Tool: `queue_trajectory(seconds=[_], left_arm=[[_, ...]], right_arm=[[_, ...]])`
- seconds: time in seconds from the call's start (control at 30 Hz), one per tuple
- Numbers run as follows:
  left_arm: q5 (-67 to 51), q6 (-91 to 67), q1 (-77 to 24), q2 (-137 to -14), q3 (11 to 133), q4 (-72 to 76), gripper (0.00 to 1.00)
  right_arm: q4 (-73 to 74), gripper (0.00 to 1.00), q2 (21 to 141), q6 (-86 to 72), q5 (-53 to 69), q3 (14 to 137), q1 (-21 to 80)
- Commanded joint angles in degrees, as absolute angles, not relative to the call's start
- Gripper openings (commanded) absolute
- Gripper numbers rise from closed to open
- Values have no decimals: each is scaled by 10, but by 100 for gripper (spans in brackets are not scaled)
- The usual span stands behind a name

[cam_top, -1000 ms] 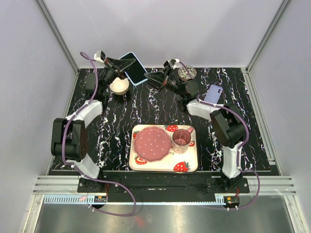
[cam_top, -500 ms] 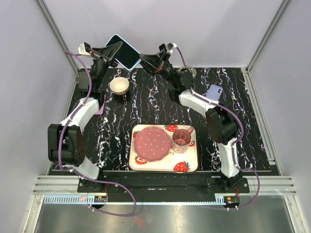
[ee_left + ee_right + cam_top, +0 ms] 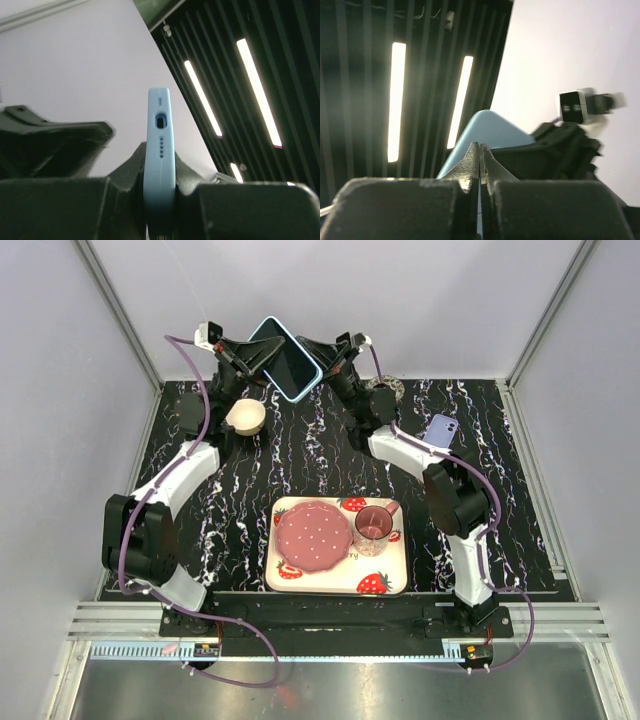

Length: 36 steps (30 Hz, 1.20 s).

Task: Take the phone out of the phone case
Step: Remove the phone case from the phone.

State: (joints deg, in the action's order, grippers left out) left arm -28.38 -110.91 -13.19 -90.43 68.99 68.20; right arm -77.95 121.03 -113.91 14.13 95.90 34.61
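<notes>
The sky-blue phone case [image 3: 287, 360] is held up in the air at the back of the table, tilted, its dark face inside the blue rim turned to the top camera. My left gripper [image 3: 262, 354] is shut on its left part. In the left wrist view the case [image 3: 160, 130] stands edge-on between my fingers, port cutout showing, and the gripper [image 3: 160, 175] clamps it. My right gripper [image 3: 318, 356] is shut, its tip at the case's right edge. In the right wrist view its jaws [image 3: 479, 148] are pressed together with the case's blue back [image 3: 490, 127] just behind them.
A lilac phone [image 3: 440, 429] lies on the marbled table at the right. A cream bowl [image 3: 245, 417] sits under the left arm. A strawberry tray [image 3: 392, 585] near the front holds a pink plate [image 3: 314, 538] and a glass cup [image 3: 374, 526]. A round object [image 3: 385, 388] lies at the back.
The left gripper has lifted the case higher. The right gripper has risen and its tip now meets the case's right edge.
</notes>
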Motion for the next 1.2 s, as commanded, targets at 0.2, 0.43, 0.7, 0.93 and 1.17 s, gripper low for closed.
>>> queue_trajectory(seconds=[0.2, 0.43, 0.7, 0.93, 1.17], left_arm=[[-311, -1142, -116, -867, 711, 883, 0], [-339, -1140, -108, -867, 715, 868, 0], [-349, -1161, -107, -885, 700, 873, 0], [-386, -1115, -108, -875, 703, 799, 0], [-403, -1089, -108, -872, 703, 752, 0]], right_arm=[[-809, 30, 1047, -1157, 188, 710, 296], [-483, 59, 919, -925, 359, 683, 247], [-102, 78, 795, -628, 286, 772, 255], [115, 80, 794, -460, 189, 903, 294], [184, 81, 817, -379, 150, 966, 336]])
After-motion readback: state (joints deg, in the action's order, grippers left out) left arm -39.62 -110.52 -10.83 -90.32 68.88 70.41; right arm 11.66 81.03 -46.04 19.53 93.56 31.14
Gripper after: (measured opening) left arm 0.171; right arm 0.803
